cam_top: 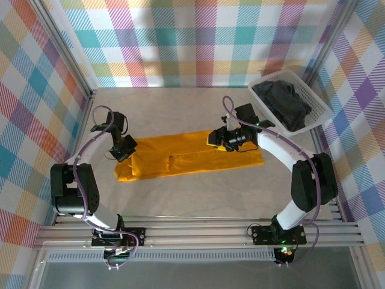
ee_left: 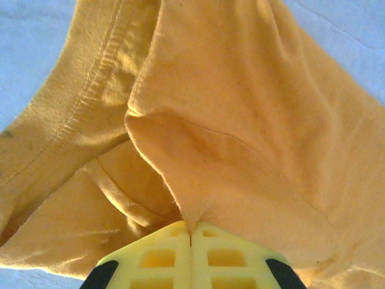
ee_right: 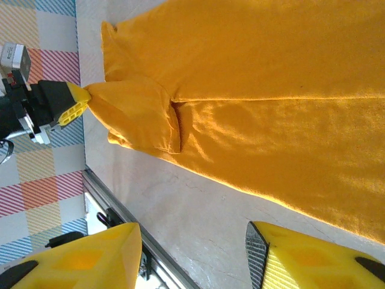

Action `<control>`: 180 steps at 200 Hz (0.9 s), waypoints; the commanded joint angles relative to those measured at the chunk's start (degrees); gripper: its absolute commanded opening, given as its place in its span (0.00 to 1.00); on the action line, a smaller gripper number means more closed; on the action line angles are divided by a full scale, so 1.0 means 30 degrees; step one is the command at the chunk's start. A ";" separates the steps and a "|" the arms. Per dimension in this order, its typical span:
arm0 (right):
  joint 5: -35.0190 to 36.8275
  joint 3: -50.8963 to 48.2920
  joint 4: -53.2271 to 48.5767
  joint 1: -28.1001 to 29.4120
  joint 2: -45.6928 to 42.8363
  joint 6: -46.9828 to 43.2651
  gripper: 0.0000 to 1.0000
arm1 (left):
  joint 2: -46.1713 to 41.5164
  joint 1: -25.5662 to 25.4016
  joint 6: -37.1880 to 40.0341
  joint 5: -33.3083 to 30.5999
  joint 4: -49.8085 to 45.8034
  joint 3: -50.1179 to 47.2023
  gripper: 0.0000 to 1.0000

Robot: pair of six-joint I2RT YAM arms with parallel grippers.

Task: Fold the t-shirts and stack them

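- Pale table [cam_top: 198,198], boxed in by plaid walls [cam_top: 198,42].
- Two t-shirts: a mustard-orange t-shirt [cam_top: 180,156] lies flat across the table's middle, and a black t-shirt [cam_top: 283,102] sits in the white basket [cam_top: 271,77] at the far right corner.
- Left gripper [ee_left: 191,232] is low, pinching the orange shirt's left end.
- Right gripper [ee_right: 192,241] hovers over its right part, jaws apart and empty.

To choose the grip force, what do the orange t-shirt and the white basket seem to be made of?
Orange t-shirt: soft matte knit cloth, probably cotton; it creases, and the left wrist view shows a ribbed, stitched band. White basket: likely rigid plastic, smooth finish, judging by its moulded lattice walls.
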 commanded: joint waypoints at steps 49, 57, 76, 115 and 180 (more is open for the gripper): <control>0.0027 0.0035 -0.0221 0.0051 -0.0174 -0.0171 0.50 | 0.3014 0.0053 0.0534 -0.2157 -0.1310 0.2334 0.00; 0.0073 -0.0031 -0.0243 0.0066 -0.0211 -0.0171 0.50 | 0.3397 0.0039 0.0566 -0.2458 -0.1343 0.2611 0.00; 0.0351 -0.0148 -0.0350 0.0062 -0.0244 -0.0170 0.49 | 0.4321 0.0049 0.0521 -0.3607 -0.1786 0.3235 0.00; 0.1364 -0.0123 -0.0886 -0.0467 -0.0277 -0.0274 0.49 | 0.5444 0.0053 0.0708 -0.5256 -0.2310 0.4320 0.15; 0.4836 0.2161 -0.4061 -0.3887 0.1803 -0.2213 0.44 | 0.1332 -0.0738 -0.3352 -0.5992 -0.4135 0.2910 0.45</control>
